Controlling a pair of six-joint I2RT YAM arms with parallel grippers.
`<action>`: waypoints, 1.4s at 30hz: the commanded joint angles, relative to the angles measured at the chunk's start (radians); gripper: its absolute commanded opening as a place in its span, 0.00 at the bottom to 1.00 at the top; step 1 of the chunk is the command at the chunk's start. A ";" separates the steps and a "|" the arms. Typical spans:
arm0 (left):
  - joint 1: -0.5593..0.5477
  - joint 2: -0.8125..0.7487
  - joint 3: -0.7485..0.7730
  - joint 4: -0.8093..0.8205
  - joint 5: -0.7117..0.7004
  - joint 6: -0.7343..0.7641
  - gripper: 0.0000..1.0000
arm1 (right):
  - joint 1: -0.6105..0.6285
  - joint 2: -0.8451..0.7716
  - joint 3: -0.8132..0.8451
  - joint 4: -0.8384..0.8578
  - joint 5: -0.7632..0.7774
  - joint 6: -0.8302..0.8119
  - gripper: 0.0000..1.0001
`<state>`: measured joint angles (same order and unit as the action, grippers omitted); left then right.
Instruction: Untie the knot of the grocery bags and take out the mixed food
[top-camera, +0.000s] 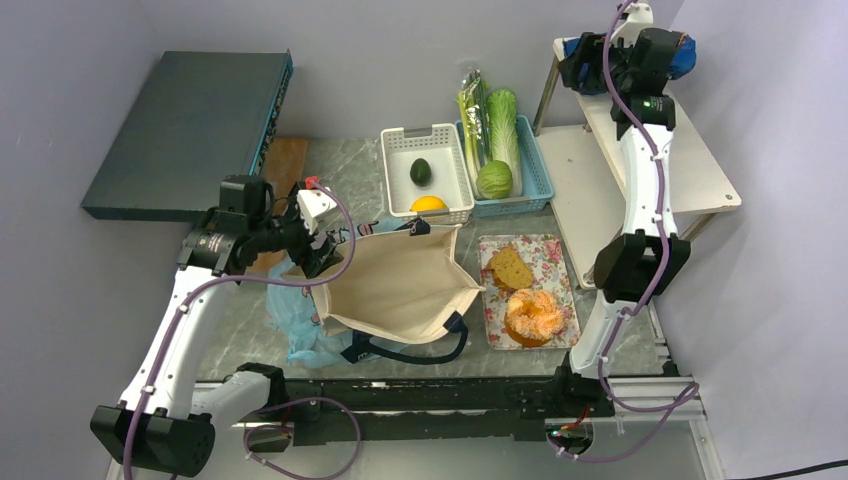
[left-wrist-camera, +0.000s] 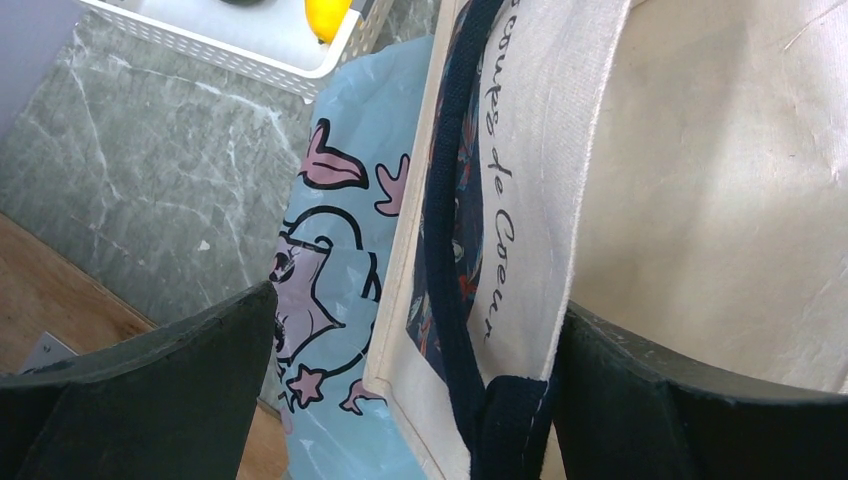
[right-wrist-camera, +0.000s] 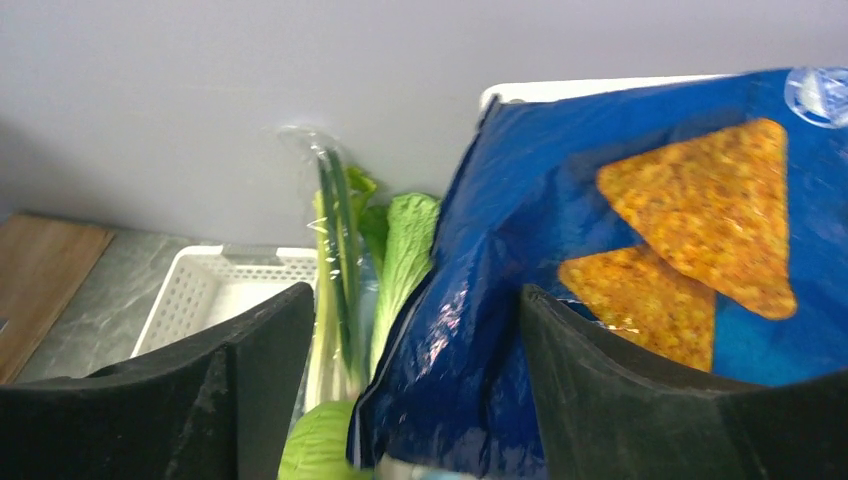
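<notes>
The beige canvas tote (top-camera: 400, 285) lies open in the middle of the table, with the light-blue plastic bag (top-camera: 300, 325) crumpled at its left. I see no knot. My left gripper (top-camera: 318, 255) is open, and its jaws straddle the tote's rim and dark strap (left-wrist-camera: 455, 250), with the blue bag (left-wrist-camera: 340, 200) beside them. My right gripper (top-camera: 575, 62) is open over the white shelf. An edge of the blue tortilla-chip bag (right-wrist-camera: 640, 250) lies between its fingers, touching the right one. Bread (top-camera: 510, 268) and the doughnut (top-camera: 534, 315) lie on the floral tray (top-camera: 555, 250).
The white basket (top-camera: 395, 150) holds the avocado (top-camera: 421, 171) and a yellow fruit (top-camera: 428, 204). The blue basket (top-camera: 538, 160) holds the green stalks (top-camera: 472, 115), napa cabbage (top-camera: 505, 125) and round cabbage (top-camera: 494, 180). The white shelf (top-camera: 690, 170) stands at the right and a dark box (top-camera: 190, 130) at the back left.
</notes>
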<state>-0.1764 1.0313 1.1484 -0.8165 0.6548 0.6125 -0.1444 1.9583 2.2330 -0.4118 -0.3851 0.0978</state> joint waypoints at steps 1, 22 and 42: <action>0.006 0.011 0.033 0.017 -0.015 -0.022 1.00 | 0.038 -0.140 -0.005 -0.010 -0.074 -0.043 0.79; 0.061 0.227 0.115 0.015 -0.206 -0.135 0.75 | 0.410 -0.556 -0.608 -0.215 -0.222 -0.288 0.88; 0.061 0.233 0.077 -0.028 -0.232 -0.143 0.95 | 0.651 -0.606 -0.814 -0.188 -0.165 -0.211 0.88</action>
<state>-0.1162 1.2785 1.2293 -0.8345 0.4370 0.4839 0.5117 1.3643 1.3949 -0.6361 -0.5812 -0.1127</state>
